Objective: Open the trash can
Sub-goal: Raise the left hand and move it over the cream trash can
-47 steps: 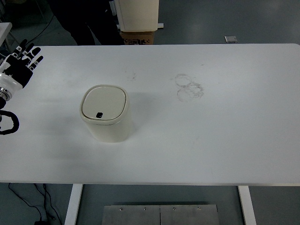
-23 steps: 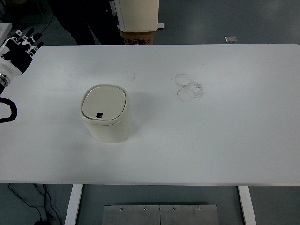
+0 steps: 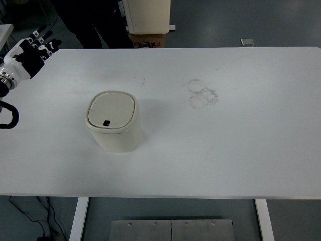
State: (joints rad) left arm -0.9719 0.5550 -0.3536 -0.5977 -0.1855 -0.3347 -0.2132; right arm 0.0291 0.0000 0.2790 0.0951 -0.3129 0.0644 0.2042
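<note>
Top view, trash can (image 3: 113,121) lid closed, contents probably hidden

you're looking down on a wide white table (image 3: 225,150) that fills most of the view. faint grey ring marks (image 3: 202,93) smudge its top right of centre. below the near edge you see two white table legs (image 3: 78,218), a grey metal plate (image 3: 171,229) on the floor between them, and a dark cable (image 3: 42,221) at lower left. beyond the far edge the floor (image 3: 281,25) is dull blue-grey, with a cream cabinet (image 3: 146,15) standing over a cardboard box (image 3: 147,40).
</note>
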